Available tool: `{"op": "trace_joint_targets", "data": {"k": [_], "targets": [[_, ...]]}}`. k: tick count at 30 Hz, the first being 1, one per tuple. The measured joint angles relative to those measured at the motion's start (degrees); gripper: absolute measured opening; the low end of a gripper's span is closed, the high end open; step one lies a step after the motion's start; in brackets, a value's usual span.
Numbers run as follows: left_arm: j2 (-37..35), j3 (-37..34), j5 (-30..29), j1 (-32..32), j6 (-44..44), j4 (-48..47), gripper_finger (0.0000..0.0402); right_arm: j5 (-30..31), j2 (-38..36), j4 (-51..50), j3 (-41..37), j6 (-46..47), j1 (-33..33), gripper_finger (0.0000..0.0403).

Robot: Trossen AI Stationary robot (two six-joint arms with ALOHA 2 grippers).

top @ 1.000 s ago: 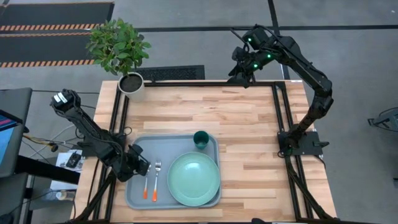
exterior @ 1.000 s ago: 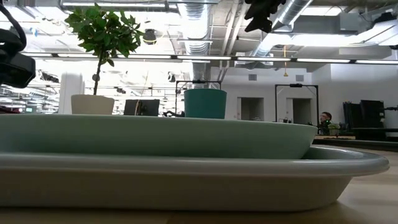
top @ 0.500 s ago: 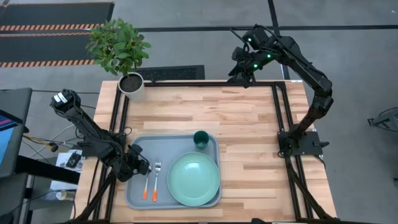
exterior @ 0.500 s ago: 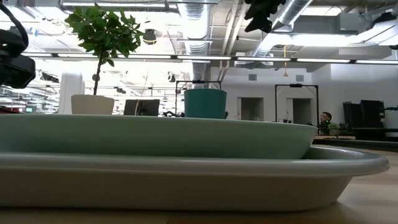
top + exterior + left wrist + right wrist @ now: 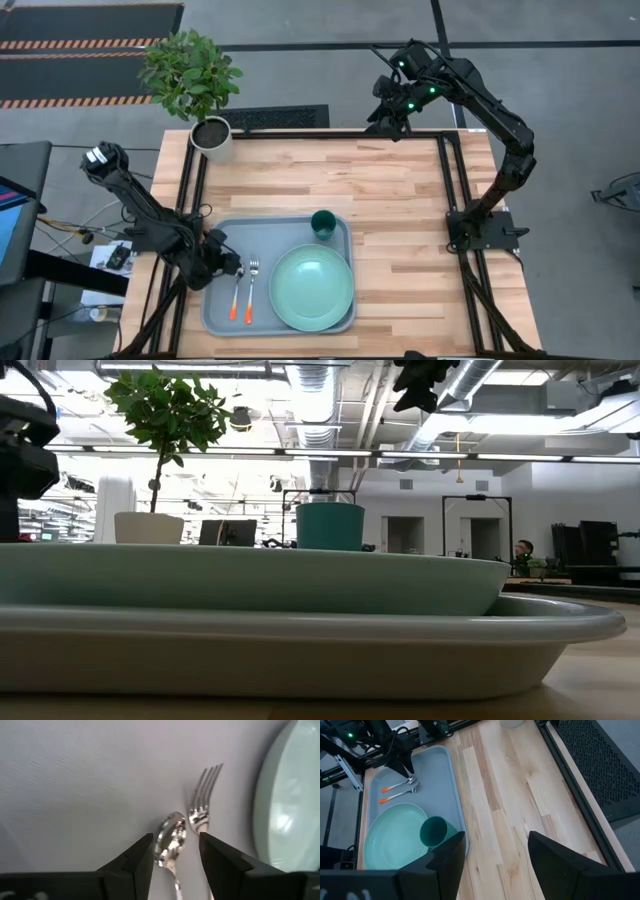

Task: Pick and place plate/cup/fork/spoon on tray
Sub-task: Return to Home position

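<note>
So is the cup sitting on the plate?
No, the cup stands on the tray beside the plate, not on it.

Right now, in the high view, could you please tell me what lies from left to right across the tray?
spoon → fork → plate

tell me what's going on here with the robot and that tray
All four pieces lie on the tray: the plate on its right half, the cup behind the plate by the far rim, and the spoon and fork side by side on the left. The left gripper hovers open just over the spoon's bowl, holding nothing. The right gripper is open and raised near the far edge of the table, well away from the tray.
</note>
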Motion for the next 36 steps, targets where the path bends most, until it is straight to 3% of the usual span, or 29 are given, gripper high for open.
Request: {"op": "trace_joint_targets", "data": {"k": [5, 11, 16, 20, 23, 28, 31, 36], "targets": [[-4.00, 0.47, -2.38, 0.02, 0.18, -0.11, 0.0144, 0.00, 0.00, 0.25, 0.00, 0.02, 0.00, 0.0238], [-12.11, 1.87, -11.71, 0.02, 3.68, -0.52, 0.0144, -0.05, 0.00, 3.81, 0.00, 3.75, 0.00, 0.0238], [-21.87, 4.78, -24.64, 0.02, 15.12, 0.04, 0.0144, 0.08, -0.10, 4.82, 0.00, 3.75, 0.04, 0.0238], [-30.86, 9.55, -33.62, 0.06, 36.71, 0.08, 0.0144, 0.28, -0.13, 4.37, 0.00, 2.82, -0.54, 0.0238], [-37.32, 13.56, -32.94, 0.04, 52.92, 0.11, 0.0144, -1.82, -0.42, 4.43, 0.00, 4.39, -0.76, 0.0238], [-45.55, 18.04, -30.63, 0.04, 72.49, 1.82, 0.0144, -16.56, -4.46, 9.23, 0.00, 1.14, -0.26, 0.0238], [-48.99, 19.21, -23.96, 0.04, 87.72, 5.35, 0.0144, -20.04, -7.91, 12.10, 0.02, 0.61, -0.36, 0.0238], [-55.89, 19.40, -11.19, 0.04, 102.31, 11.76, 0.0144, -20.28, -15.75, 13.88, -1.19, 0.00, -1.31, 0.0238]]}}
